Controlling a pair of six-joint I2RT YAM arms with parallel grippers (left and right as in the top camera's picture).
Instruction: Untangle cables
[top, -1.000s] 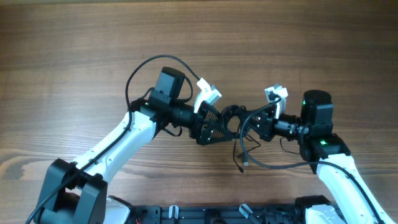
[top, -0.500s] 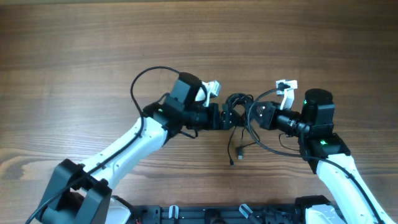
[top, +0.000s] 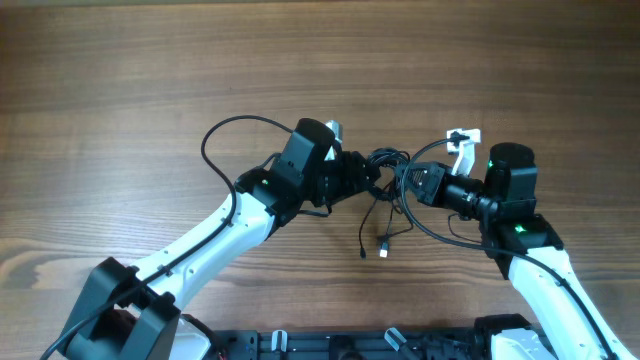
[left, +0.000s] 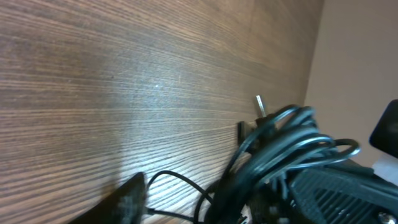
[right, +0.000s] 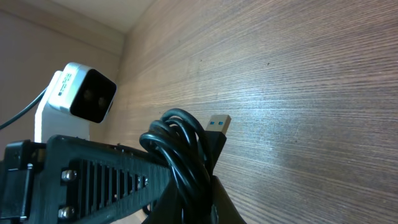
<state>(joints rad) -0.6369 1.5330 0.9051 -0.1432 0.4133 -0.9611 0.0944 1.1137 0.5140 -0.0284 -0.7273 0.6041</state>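
Cables (top: 385, 165): a small black knot of thin cord, held up off the counter (top: 150, 80) between the two hands, with two loose ends (top: 383, 248) hanging toward the wood below. The right wrist view shows tight stacked loops with a USB plug (right: 219, 122) sticking out of them. Expect it to be light and floppy with no stiffness. The jacket looks smooth, so loops will likely slide, and pulling hard will probably tighten the knot. Take hold of a single strand or just behind a plug, not the whole bunch. Your right hand (top: 410, 180) is clamped on the bundle. Your left hand (top: 362, 175) has its fingers (left: 336, 193) apart around the knot, with nothing pinched that you can see. The counter is otherwise bare wood.
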